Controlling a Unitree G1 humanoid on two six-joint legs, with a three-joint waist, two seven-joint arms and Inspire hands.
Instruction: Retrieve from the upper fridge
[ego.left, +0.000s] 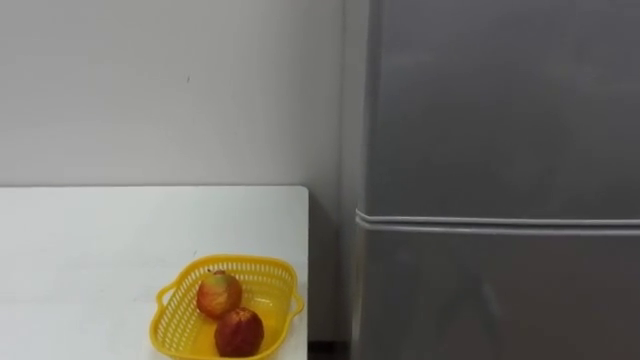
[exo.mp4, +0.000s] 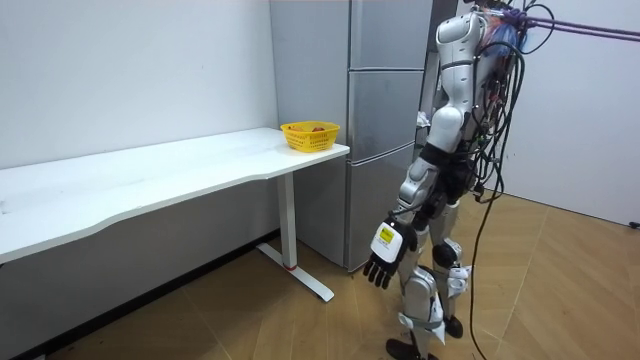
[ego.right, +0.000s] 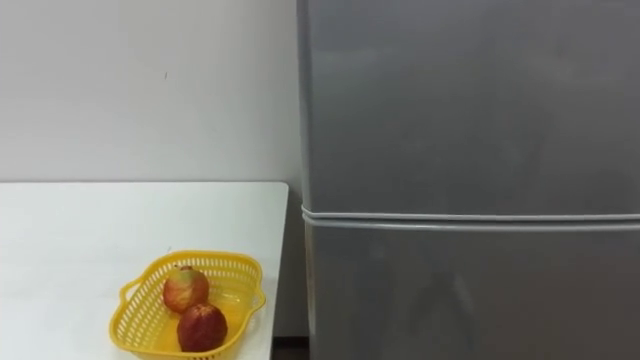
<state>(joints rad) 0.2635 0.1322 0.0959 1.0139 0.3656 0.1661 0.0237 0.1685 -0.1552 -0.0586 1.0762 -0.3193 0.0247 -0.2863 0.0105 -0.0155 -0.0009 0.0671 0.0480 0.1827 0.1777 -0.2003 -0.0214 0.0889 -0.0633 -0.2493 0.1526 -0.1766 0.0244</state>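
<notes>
Fridge: tall grey metal fridge (ego.left: 500, 200), standing against the pale wall (ego.left: 150, 80) just past the right end of the table.
Upper door: grey upper door (ego.left: 500, 100), shut flush. Whatever is stored behind it is hidden, so the thing to be fetched cannot be made out.
Lower door: grey lower door (ego.left: 500, 300), also shut, parted from the upper one by a thin horizontal seam.
Table: long white table (ego.left: 100, 230) on white legs, with a narrow dark gap between its end and the fridge.
Basket: yellow plastic lattice basket (ego.left: 165, 300) with side handles, sitting on the table near the end closest to the fridge.
Apples: two red-and-yellow apples in the basket, the farther apple (ego.left: 219, 294) touching the nearer apple (ego.left: 239, 332).
Robot: stands upright on the wooden floor (exo.mp4: 250, 320), facing the fridge front from near by.
Left robot hand: left robot hand (exo.mp4: 383, 262) hangs low beside the leg in the room view, well apart from the fridge, holding nothing. Its fingers appear loosely relaxed, though it is too far off to be sure.
</notes>
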